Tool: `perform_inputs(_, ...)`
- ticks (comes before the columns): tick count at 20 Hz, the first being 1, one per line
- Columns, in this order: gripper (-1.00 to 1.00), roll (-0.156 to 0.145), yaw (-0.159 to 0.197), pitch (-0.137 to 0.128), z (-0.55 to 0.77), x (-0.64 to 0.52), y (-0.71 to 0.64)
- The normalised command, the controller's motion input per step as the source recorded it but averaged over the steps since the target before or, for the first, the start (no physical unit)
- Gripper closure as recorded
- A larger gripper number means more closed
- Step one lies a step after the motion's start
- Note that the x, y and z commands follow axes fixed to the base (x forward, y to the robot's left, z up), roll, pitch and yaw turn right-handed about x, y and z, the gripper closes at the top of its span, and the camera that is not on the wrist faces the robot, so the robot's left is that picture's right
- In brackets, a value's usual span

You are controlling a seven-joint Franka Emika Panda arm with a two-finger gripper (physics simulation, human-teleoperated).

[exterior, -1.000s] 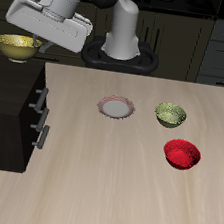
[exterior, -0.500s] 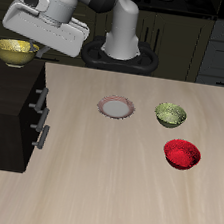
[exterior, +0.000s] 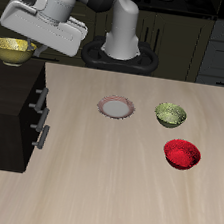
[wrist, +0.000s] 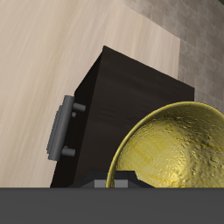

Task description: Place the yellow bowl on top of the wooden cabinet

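Note:
The yellow bowl (exterior: 13, 51) hangs upright just above the top of the wooden cabinet (exterior: 8, 110), a very dark box with silver bar handles at the table's side. My gripper (exterior: 29, 44) is shut on the bowl's rim and holds it over the cabinet's top. In the wrist view the yellow bowl (wrist: 179, 153) fills much of the frame, with the wooden cabinet (wrist: 122, 109) and one silver handle (wrist: 63, 129) below it. Whether the bowl touches the cabinet top cannot be told.
On the light wood table stand a small pinkish plate (exterior: 116, 108), an olive-green bowl (exterior: 170, 114) and a red bowl (exterior: 183, 153). The robot's base (exterior: 121, 45) stands at the table's back, beside the cabinet.
The gripper with the yellow bowl has shifted slightly farther over the cabinet top since a second ago; it has barely moved in the last half second.

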Motion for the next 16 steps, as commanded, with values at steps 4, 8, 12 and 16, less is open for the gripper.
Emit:
perform_inputs(4, 1.00, -0.004, -0.016, -0.013, 0.08, 0.05, 0.01)
perform_inputs(8, 1.00, -0.022, -0.018, -0.013, 0.11, 0.06, -0.04)
perform_inputs(12, 1.00, -0.001, -0.008, 0.003, 0.01, 0.03, 0.02)
perform_inputs(16, 1.00, 0.002, -0.031, 0.000, 0.06, 0.10, 0.02)
